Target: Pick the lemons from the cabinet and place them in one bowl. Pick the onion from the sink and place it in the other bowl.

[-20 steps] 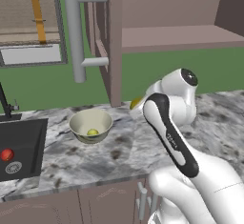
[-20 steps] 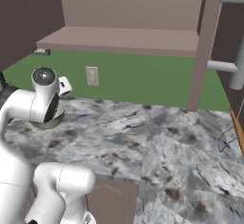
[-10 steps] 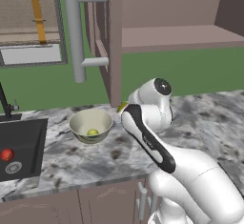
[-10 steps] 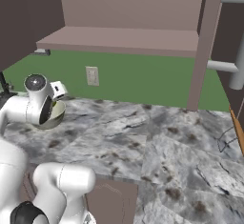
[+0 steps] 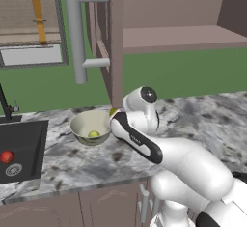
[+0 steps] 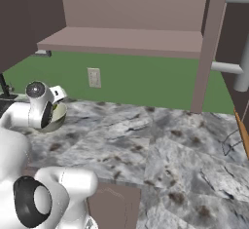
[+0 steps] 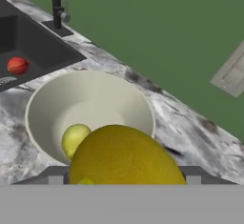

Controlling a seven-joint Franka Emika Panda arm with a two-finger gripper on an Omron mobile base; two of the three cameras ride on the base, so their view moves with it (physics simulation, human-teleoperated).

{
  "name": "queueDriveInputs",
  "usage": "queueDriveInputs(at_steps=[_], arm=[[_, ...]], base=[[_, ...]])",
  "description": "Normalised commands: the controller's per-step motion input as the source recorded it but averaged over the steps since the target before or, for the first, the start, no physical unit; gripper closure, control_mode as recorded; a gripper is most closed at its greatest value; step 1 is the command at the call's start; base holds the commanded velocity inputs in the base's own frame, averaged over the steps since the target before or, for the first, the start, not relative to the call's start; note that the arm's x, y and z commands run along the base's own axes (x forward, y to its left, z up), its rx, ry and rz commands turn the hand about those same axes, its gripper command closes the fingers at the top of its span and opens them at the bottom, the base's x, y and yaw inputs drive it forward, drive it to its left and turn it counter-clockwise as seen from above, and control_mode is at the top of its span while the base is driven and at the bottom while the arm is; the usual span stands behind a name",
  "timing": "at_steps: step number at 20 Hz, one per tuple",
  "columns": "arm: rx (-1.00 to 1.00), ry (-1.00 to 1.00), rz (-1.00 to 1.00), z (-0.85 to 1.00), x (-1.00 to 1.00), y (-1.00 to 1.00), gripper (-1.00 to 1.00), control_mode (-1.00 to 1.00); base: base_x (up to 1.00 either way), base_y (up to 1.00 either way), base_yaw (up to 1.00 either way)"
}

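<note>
— Marbled grey counter runs under the open mauve-brown cabinet, green wall behind. Where is the arm?

— Bent low over the counter. Its gripper sits at the right rim of the cream-beige bowl, just beside the cabinet's door edge.

— What do the jaws have?

— A deep yellow oval lemon. From the hand view it sits right up against the camera, between the finger mounts, so the jaws stand partly apart and clamped on it. In the left base view a small bit of that yellow shows at the gripper tip.

— And the other lemon?

— The greener, rounder lemon lies inside the bowl, on its bottom, toward the near side. From the left base view it rests low in the bowl too.

— Is the held lemon over the bowl?

— It hangs at the bowl's near rim in the hand view; whether it touches the rim I cannot tell.

— The onion?

— The red onion lies in the black sink, left of the bowl, near the round drain. The black faucet stands at the far edge of the sink.
</note>
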Motion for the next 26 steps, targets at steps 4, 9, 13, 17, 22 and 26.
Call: queueDriveInputs(at_steps=[4,9,13,17,22,26], arm=[[0.0,0.03,-0.01,-0.11,-0.03,0.13,1.0,-1.0],[0.0,0.02,0.0,-0.13,0.02,0.12,1.0,-1.0],[0.0,0.01,0.04,-0.2,0.21,0.31,1.0,-1.0],[0.0,0.03,0.04,-0.26,0.27,0.31,1.0,-1.0],[0.0,0.0,0.04,-0.31,0.15,0.08,-1.0,-1.0],[0.0,-0.02,0.04,-0.04,0.24,0.0,-1.0,-1.0]], base=[[0.0,0.0,0.0],[0.0,0.0,0.0],[0.0,0.0,0.0],[0.0,0.0,0.0],[0.0,0.0,0.0],[0.0,0.0,0.0]])
